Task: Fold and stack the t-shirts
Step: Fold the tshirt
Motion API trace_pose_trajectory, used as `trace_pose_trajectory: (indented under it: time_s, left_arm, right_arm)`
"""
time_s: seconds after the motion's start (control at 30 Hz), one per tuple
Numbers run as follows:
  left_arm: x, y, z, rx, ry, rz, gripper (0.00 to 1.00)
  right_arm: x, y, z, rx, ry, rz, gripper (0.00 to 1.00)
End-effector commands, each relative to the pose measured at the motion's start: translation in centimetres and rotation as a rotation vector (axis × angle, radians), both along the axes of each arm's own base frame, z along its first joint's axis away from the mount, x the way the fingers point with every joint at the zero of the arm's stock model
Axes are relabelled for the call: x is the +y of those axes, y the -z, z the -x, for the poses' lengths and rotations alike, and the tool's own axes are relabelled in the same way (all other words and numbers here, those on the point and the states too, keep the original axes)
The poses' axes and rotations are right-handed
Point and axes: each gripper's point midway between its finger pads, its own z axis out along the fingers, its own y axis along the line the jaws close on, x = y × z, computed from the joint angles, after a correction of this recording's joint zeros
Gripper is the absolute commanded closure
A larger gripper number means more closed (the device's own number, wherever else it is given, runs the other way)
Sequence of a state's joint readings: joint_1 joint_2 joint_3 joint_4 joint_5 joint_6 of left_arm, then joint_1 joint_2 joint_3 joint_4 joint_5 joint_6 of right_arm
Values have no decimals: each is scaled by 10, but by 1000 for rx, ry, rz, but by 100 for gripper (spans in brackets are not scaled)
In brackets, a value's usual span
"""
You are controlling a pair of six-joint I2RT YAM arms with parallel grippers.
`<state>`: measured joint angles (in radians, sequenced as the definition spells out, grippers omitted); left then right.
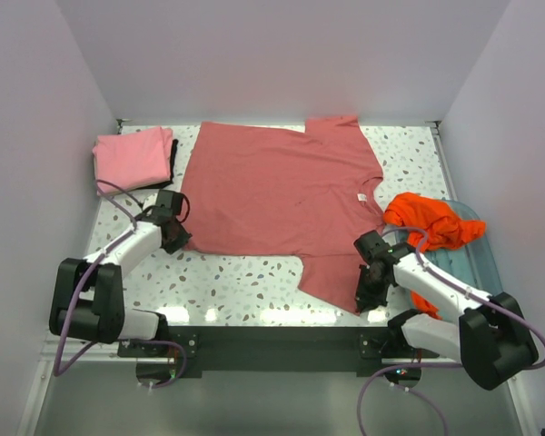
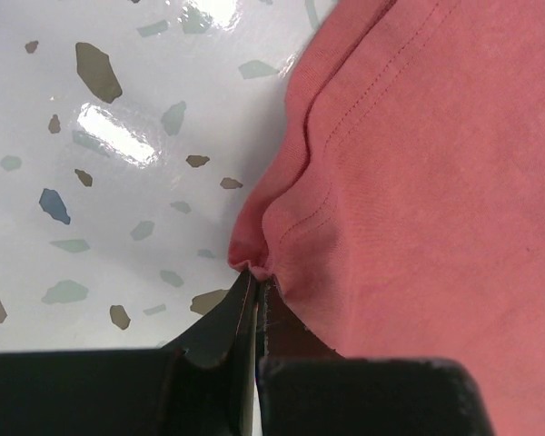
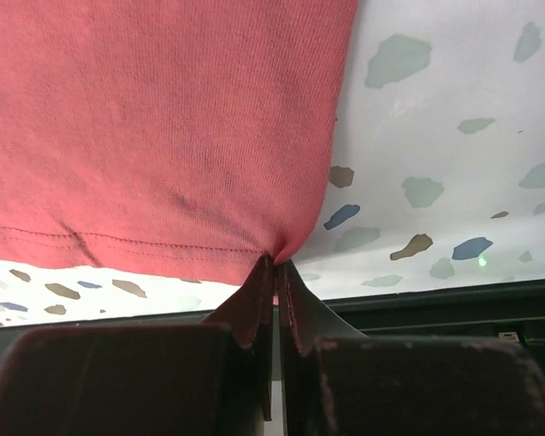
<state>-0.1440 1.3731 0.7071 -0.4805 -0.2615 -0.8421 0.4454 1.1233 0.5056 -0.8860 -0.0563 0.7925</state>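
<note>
The left gripper (image 2: pixel 256 283) has its dark fingers (image 2: pixel 222 322) pressed together, with only a sliver of a gap. They pinch the stitched hem corner of the dusty rose-red t-shirt (image 1: pixel 282 191), and the cloth bunches into small folds right at the tips. The right gripper (image 3: pixel 275 271) is likewise clamped narrow. Its fingers (image 3: pixel 250 304) nip the corner of the shirt's near sleeve, where the hemmed edge meets the side edge.

The rose-red shirt lies spread flat across the middle of the speckled table (image 1: pixel 245 283), collar to the right. Its far sleeve reaches the back edge, and the near sleeve points toward the arm bases. A bare strip of tabletop runs along the near edge between the two grippers.

A folded lighter pink t-shirt (image 1: pixel 132 156) sits in the far left corner, just beside the spread shirt and close to the left wall. The bright orange t-shirt (image 1: pixel 429 221) is crumpled on the pale blue tray (image 1: pixel 483 263) at the right edge, near the right arm and the right wall.
</note>
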Motion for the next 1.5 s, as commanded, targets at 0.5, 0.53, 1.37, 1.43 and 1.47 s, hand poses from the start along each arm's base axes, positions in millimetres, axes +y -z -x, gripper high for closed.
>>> trace_pose_trajectory:
  time_s: [0.5, 0.53, 1.37, 1.43, 1.47]
  left_arm:
    - [16, -26, 43, -50, 10, -43, 100]
    - [16, -26, 45, -51, 11, -43, 100]
    - [-8, -88, -60, -135, 194, -38, 100]
    - [-10, -86, -71, -130, 214, -32, 100]
    - [-12, -85, -81, -129, 219, -33, 100]
  right_arm:
    - [-5, -78, -15, -85, -71, 29, 100]
    - [-2, -81, -12, -81, -70, 4, 100]
    - [30, -126, -160, -341, -117, 42, 100]
    - [30, -126, -191, -373, -109, 41, 100]
    - [31, -126, -201, -381, -108, 33, 100]
